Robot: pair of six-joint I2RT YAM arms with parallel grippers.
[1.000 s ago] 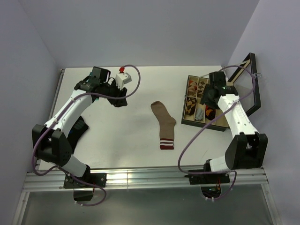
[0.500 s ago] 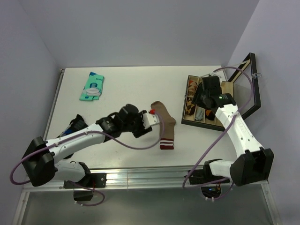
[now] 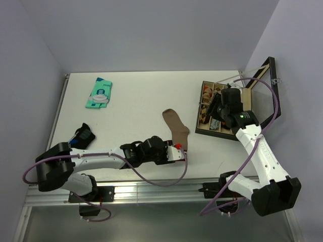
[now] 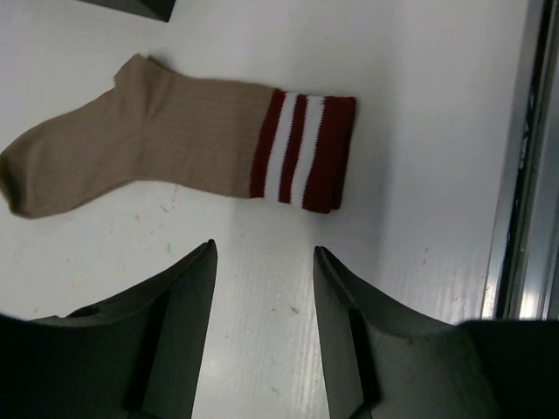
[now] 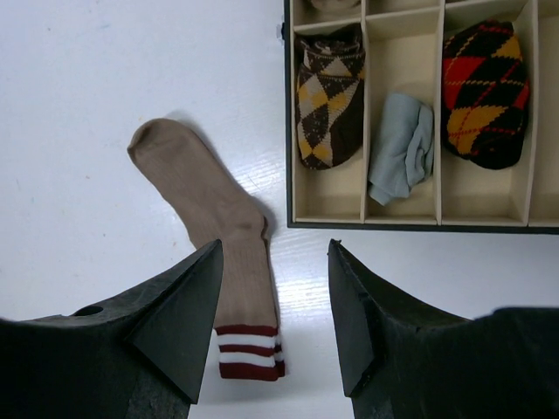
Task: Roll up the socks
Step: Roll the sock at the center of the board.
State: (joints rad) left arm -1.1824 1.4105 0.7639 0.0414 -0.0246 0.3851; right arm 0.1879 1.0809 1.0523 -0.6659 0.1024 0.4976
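1. L gripper (image 4: 264,253): jaws spread, nothing btwn them, down by the near edge of the table (image 3: 141,101).
2. Tan sock (image 4: 175,140) lies flat just ahead of the L tips and crosswise to them. A strip of bare table separates them, so no contact.
3. Its maroon cuff w/ white stripes sits straight ahead of the L tips, a bit toward the right-hand finger in the wrist view. The toe end is well off to the left of them.
4. R gripper (image 5: 275,249): jaws wide apart and empty, hanging above the table (height can't be judged).
5. In the R wrist view the tan sock runs from ahead-left of the tips back beneath them. The cuff shows in the gap btwn the fingers.
6. Compartment box (image 5: 393,224) is ahead & to the right of the R tips.
7. Black argyle sock (image 5: 485,92) (red/orange/yellow diamonds) is bunched in the compartment one in from the rightmost in view.
8. Beside it is a pale grey-blue sock (image 5: 402,148), then a brown argyle sock (image 5: 330,96) in the compartment closest to the R tips.
9. Teal packet (image 3: 99,93) is well away from the L gripper, toward the far-left corner.
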